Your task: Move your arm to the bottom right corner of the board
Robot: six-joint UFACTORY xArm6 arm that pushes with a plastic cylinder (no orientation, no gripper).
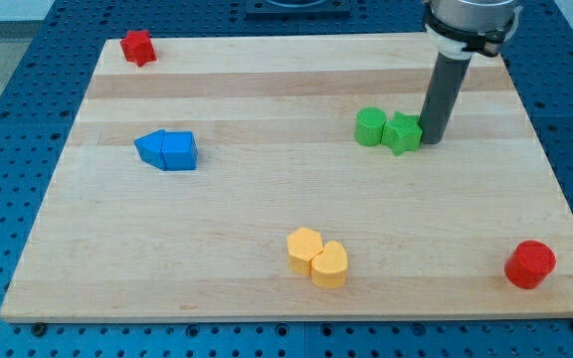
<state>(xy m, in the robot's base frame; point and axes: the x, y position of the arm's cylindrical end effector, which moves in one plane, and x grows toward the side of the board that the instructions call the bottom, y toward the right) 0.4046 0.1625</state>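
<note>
My tip rests on the wooden board in the upper right part, just to the right of a green star block and touching or nearly touching it. A green round block sits against the star's left side. A red cylinder stands near the board's bottom right corner, well below my tip.
A red star block sits at the top left corner. Two blue blocks lie together at the left. Two yellow blocks lie together near the bottom middle. Blue perforated table surrounds the board.
</note>
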